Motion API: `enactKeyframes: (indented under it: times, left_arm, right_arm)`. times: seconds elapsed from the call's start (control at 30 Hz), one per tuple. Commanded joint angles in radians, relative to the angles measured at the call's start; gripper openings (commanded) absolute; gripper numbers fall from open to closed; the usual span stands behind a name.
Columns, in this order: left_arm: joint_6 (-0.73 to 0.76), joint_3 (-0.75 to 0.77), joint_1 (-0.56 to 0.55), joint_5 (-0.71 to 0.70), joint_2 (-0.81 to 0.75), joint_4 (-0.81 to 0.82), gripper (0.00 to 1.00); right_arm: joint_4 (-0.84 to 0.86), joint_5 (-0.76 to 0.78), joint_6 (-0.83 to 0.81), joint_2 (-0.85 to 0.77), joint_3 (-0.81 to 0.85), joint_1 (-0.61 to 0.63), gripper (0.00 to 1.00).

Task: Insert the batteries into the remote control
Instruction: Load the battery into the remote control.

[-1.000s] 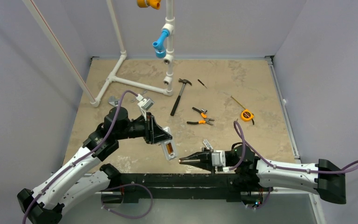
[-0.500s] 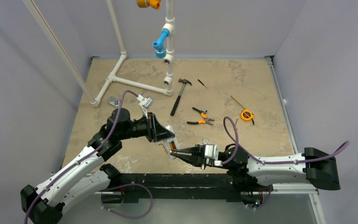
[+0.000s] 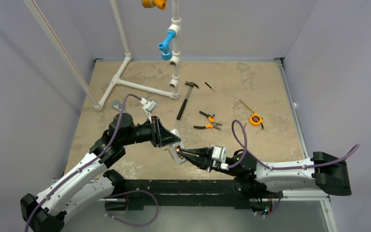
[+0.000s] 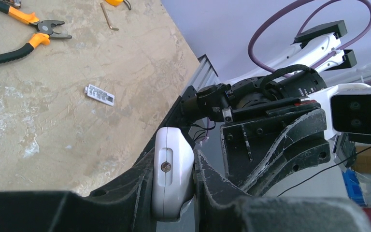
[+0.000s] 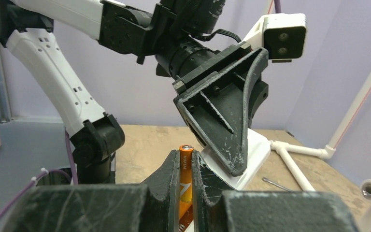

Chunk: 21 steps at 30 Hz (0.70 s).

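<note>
The remote control is a slim white handset clamped end-on in my shut left gripper, held tilted above the table near the front edge. In the top view the remote sticks out of the left gripper. My right gripper is shut on one orange battery, whose metal tip pokes out past the fingertips. In the top view the right gripper has its tips at the remote's open battery bay. In the right wrist view the remote's white body lies just behind the battery, under the left fingers.
A hammer, orange-handled pliers and a yellow tape measure lie mid-table. A white pipe frame stands at the back left. A small white labelled piece lies on the table near the arms.
My right arm has swung left and forward, bringing the battery from apart up against the remote. My left gripper has shifted slightly with the remote still in it.
</note>
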Motion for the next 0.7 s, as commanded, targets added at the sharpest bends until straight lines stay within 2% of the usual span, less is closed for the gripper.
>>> enactKeyframes:
  times: [0.0, 0.67]
  left_arm:
    - [-0.023, 0.006, 0.005, 0.021, -0.017, 0.060, 0.00]
    - [-0.063, 0.010, 0.004, 0.051, -0.016, 0.109, 0.00]
  right_arm:
    - [0.071, 0.059, -0.024, -0.008, 0.010, 0.006, 0.00]
    - [0.123, 0.085, 0.022, 0.020, -0.030, 0.007, 0.00]
